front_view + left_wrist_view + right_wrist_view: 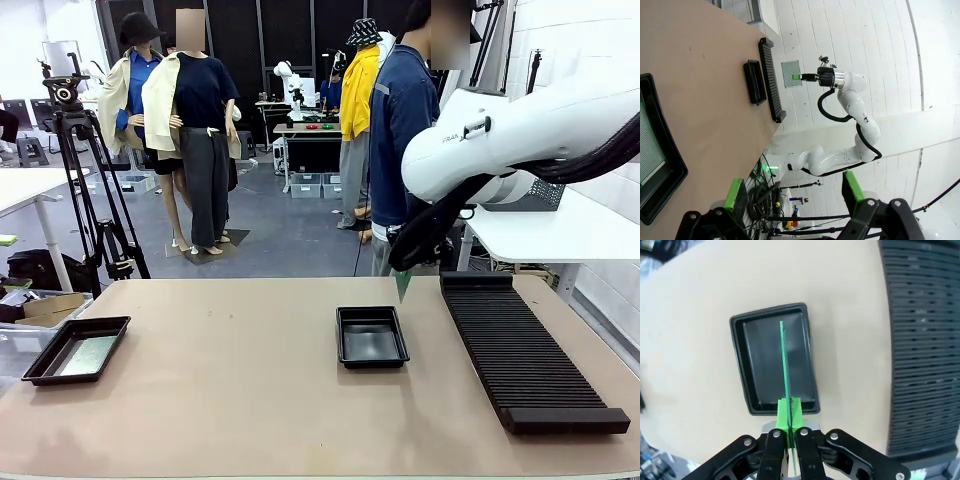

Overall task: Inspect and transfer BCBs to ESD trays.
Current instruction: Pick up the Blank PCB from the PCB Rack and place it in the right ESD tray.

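Observation:
My right gripper [789, 426] is shut on the edge of a thin green BCB [784, 360], held edge-on above the middle ESD tray [757, 365], which has nothing in it. From the front, the right gripper [405, 265] hangs just beyond that ESD tray [372, 342], with the BCB's tip [403, 287] pointing down. A second ESD tray [60, 381] at the table's left edge holds another BCB [85, 352]. My left gripper [794, 192] is open and holds nothing, off the table's edge near that left ESD tray [672, 160] and its BCB [647, 145].
A long black ribbed rack [525, 350] lies along the table's right side, close to the middle tray. A clothed mannequin stands at the far side behind the right arm. A camera tripod [85, 180] stands off the table at the left.

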Controlling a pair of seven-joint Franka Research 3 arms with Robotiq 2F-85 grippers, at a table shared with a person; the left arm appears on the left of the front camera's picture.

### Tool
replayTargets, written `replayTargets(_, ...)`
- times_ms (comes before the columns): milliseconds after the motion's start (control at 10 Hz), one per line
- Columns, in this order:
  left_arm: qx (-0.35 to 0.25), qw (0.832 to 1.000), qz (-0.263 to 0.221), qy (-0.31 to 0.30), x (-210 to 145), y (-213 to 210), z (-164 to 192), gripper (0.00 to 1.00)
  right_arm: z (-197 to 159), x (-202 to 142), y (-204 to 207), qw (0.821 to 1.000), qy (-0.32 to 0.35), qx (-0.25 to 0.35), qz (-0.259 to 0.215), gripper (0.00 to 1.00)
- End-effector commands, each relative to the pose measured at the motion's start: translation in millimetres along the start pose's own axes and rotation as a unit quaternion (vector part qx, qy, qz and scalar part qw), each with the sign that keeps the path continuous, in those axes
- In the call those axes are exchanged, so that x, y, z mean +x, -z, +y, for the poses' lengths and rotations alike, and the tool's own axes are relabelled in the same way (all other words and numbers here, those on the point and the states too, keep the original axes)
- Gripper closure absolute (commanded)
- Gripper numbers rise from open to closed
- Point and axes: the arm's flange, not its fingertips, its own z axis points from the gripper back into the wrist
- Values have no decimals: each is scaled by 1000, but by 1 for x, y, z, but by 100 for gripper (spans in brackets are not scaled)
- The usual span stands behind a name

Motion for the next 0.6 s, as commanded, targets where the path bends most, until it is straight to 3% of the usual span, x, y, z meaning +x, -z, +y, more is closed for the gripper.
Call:
replayTargets(0, 2, 1000, 1, 0, -2, -1, -1, 0, 15, 0, 5, 999, 32, 0, -1, 100)
replayTargets(500, 2, 1000, 1, 0, -2, -1, -1, 0, -13, 14, 21, 994, 48, 59, 81, 100)
